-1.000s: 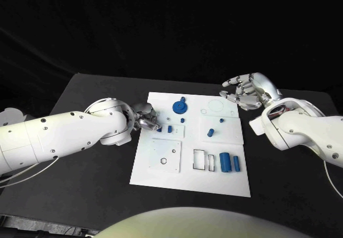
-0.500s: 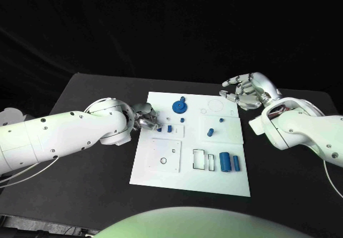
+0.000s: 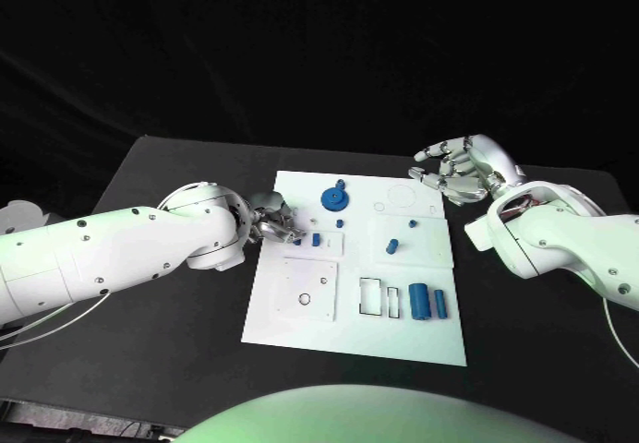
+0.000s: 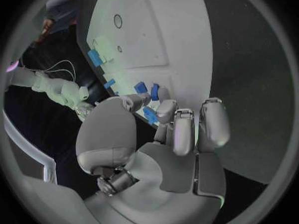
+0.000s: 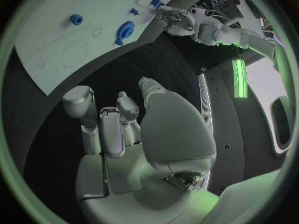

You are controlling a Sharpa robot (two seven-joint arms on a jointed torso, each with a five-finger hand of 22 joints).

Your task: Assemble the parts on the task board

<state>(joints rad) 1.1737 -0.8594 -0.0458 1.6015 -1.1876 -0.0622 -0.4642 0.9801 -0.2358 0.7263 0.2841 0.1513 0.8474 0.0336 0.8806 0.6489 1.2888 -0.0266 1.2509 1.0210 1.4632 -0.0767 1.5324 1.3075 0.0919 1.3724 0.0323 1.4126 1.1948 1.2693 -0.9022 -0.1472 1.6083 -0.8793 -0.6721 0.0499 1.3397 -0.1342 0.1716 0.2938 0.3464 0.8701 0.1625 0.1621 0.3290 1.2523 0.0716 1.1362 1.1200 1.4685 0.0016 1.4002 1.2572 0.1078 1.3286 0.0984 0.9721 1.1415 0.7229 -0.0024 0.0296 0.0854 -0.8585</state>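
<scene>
One board (image 3: 307, 314); one table (image 3: 174, 314); two hands: left (image 3: 273, 219), right (image 3: 460, 169). At least seven blue parts, among them one disc (image 3: 334, 197) and two cylinders (image 3: 419, 301).

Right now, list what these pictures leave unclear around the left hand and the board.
- Head view: left hand fingers cover the task board edge; any contact is hidden.
- Left wrist view: fingers mask the blue parts beyond.
- Right wrist view: the board's near side is cut off by the circle's rim.

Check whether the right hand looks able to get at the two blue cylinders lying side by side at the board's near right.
Probably yes. The right hand hovers with nothing in it off the task board's far right corner, and the two blue cylinders lie uncovered on its own side; the left hand is busy at the opposite edge.
</scene>
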